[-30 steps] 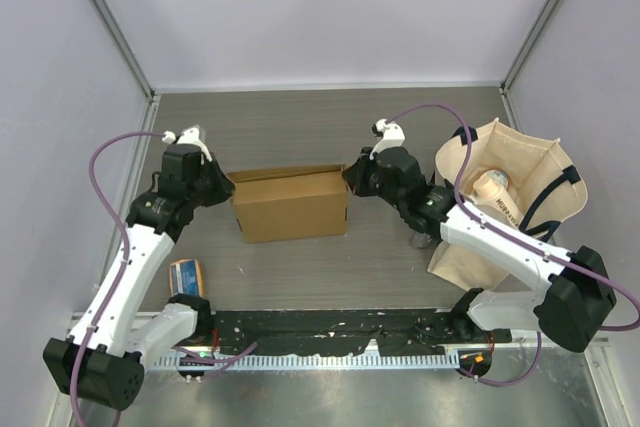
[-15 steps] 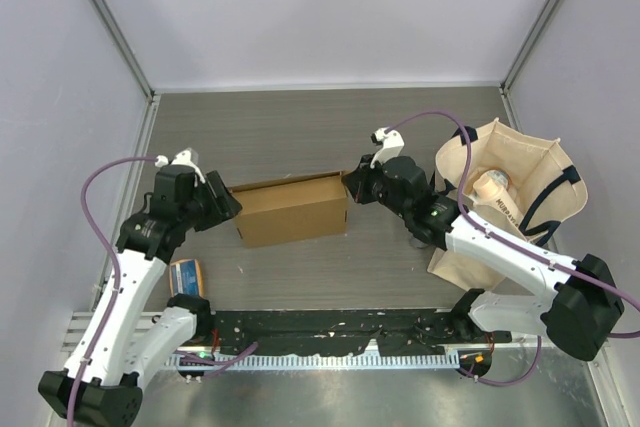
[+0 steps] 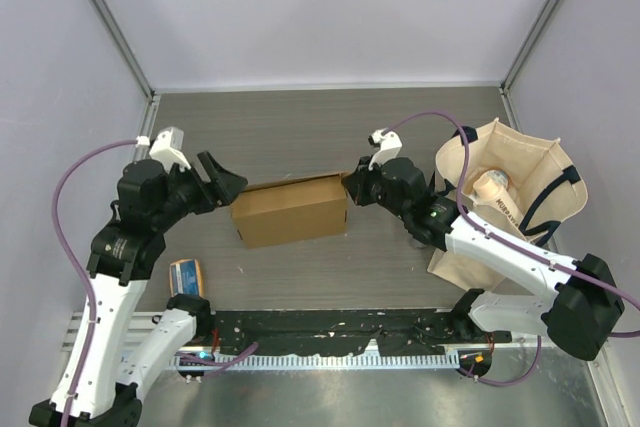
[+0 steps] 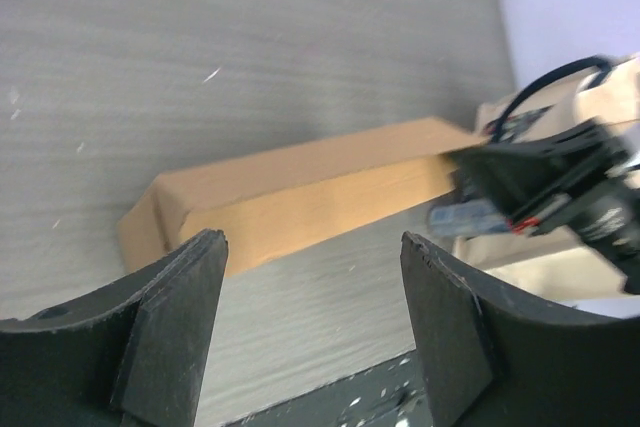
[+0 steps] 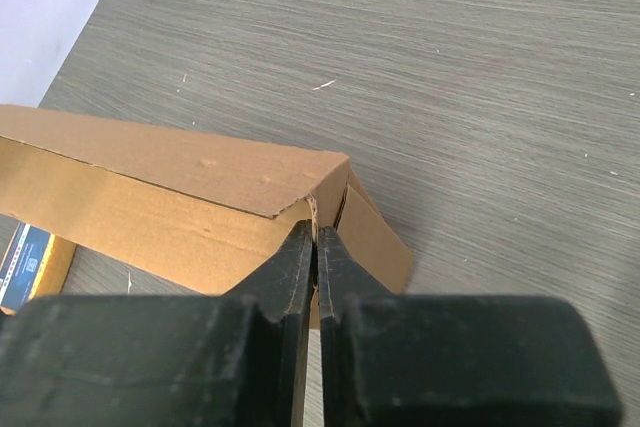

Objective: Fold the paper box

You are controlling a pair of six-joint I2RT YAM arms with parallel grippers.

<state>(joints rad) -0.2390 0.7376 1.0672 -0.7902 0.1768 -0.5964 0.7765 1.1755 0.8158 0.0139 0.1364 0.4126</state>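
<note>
Top external shows the plain brown corrugated cardboard box [image 3: 290,209] mid-frame between my arms; left wrist shows my left gripper [image 4: 312,247] spread wide just short of it, seemingly ready to press; right wrist shows my right gripper [image 5: 316,247] pinching its corner wall, probably as an anchor.

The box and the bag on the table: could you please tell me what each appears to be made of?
The paper box looks like plain brown cardboard, matte; the right wrist view shows a raw cut edge. The bag seems beige cloth: soft, slumped, dark handles.
</note>
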